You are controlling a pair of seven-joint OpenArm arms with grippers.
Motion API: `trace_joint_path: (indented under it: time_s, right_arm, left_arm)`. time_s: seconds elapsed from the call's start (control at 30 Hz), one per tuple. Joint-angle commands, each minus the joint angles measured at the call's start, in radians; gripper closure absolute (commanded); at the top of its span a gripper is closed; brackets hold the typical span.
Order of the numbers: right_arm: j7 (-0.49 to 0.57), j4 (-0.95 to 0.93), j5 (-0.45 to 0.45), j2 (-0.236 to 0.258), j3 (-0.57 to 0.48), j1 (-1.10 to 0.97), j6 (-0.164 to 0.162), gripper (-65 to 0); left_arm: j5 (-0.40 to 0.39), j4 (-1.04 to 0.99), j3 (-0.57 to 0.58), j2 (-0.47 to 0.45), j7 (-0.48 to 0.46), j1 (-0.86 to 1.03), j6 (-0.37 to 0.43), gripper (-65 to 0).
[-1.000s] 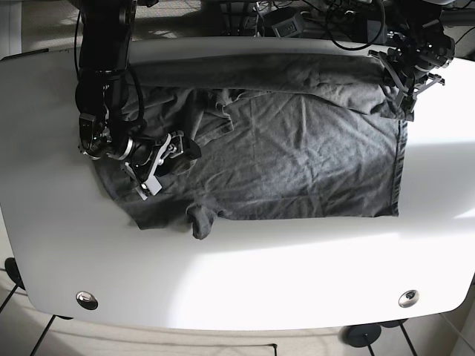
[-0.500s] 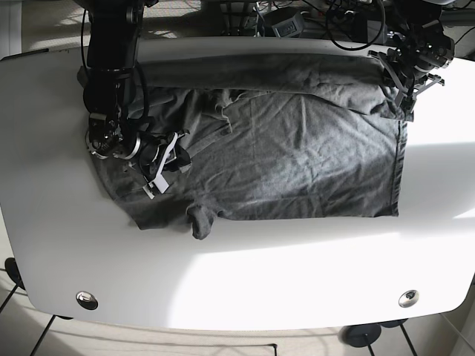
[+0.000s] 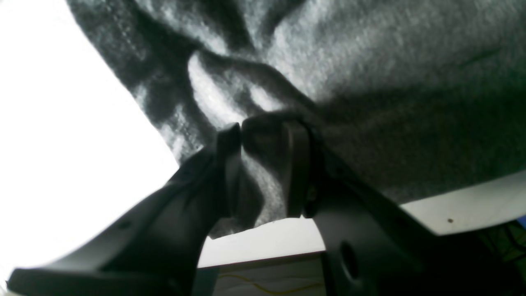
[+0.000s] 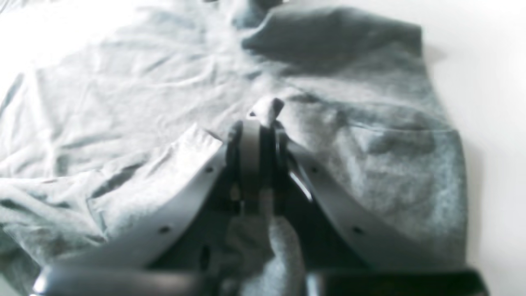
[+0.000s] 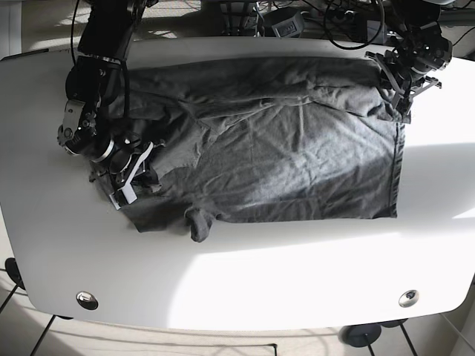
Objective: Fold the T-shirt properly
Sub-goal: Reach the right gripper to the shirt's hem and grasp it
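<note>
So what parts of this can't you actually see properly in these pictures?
- Base view: the collar of the T-shirt is lost in bunched folds near the right gripper.
- Base view: the left gripper is too small and dark to show its jaws.
- Left wrist view: the table is washed out white.
- Right wrist view: blurred; the cloth between the jaws hides the pads.

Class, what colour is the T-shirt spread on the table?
Plain dark grey cotton T-shirt, no print visible; clearest in the base view.
</note>
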Motion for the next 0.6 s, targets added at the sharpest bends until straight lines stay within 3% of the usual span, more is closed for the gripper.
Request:
trace_joint_path:
  time_s: [0.03, 0.6]
  right_arm:
    - [0.032, -0.007, 0.020, 0.004, 0.000, 0.050, 0.002, -1.9]
    - [0.156, -0.107, -0.008, 0.029, 0.038, 0.119, 0.002, -2.2]
  left_arm:
    - [0.000, 0.011, -0.001, -0.006, 0.007, 0.004, -0.001, -15.0]
    - [0.000, 0.011, -0.004, -0.008, 0.007, 0.008, -0.001, -15.0]
